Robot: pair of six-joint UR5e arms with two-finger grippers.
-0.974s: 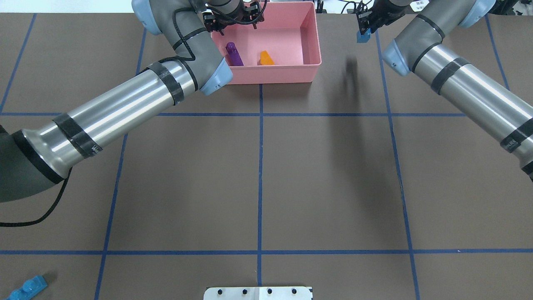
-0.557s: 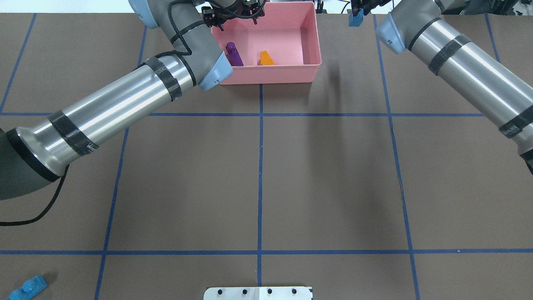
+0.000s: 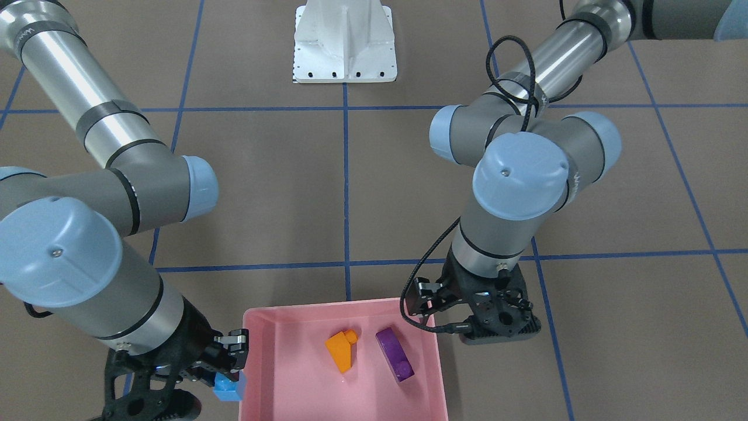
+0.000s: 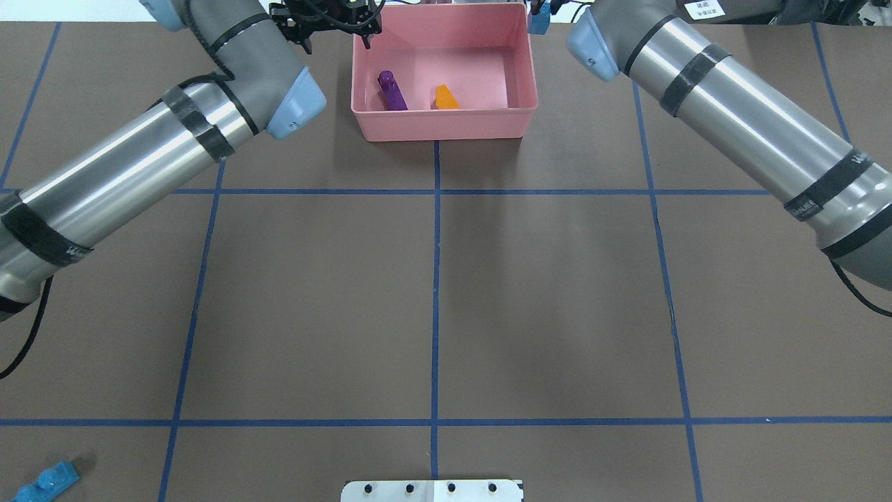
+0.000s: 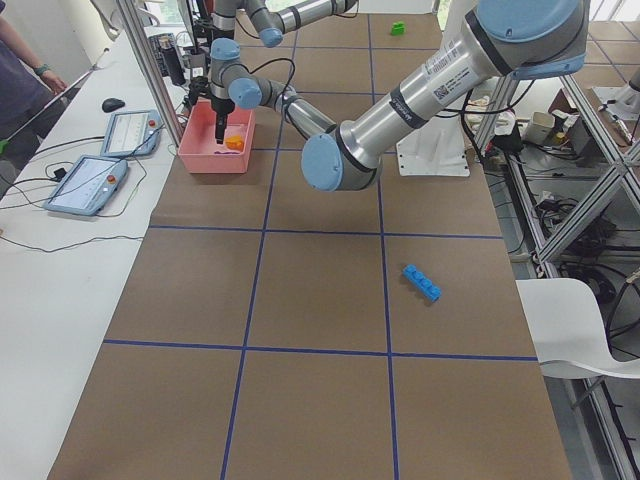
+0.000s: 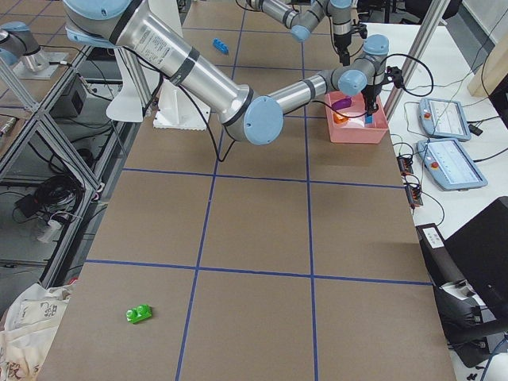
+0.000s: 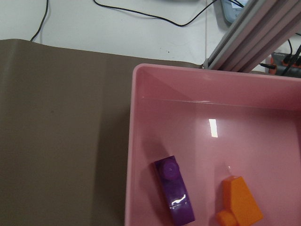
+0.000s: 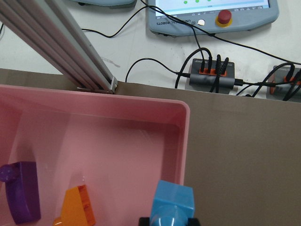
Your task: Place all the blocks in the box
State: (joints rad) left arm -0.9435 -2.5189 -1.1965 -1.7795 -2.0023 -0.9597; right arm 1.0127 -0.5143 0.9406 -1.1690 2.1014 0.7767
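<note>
Roughly Halfway: Two In, One at the Rim, Two Left Out

Closest in, out on the bare worktop [image 4: 557, 314]: the long light-blue block [image 4: 47, 482] off toward the left end and the small green block [image 6: 141, 314] off toward the right end, both lying free and well apart from the box. Farther out, at the worktop's far edge, the pink box [image 4: 446, 127], with the purple block [image 4: 392, 90] and the orange block [image 4: 446, 97] lying inside, near each other but not touching. At the box's right-hand wall, the right hand [image 3: 225, 379], clamped on the small blue cube [image 8: 173, 202] and holding it above the rim, not yet let go. Hard to tell whether fully over the inside. Beside the opposite wall, the left hand [image 4: 337, 43], fingers spread wide and gripping nothing. By that count: two done, a third likely one drop away, two fetches left.
</note>
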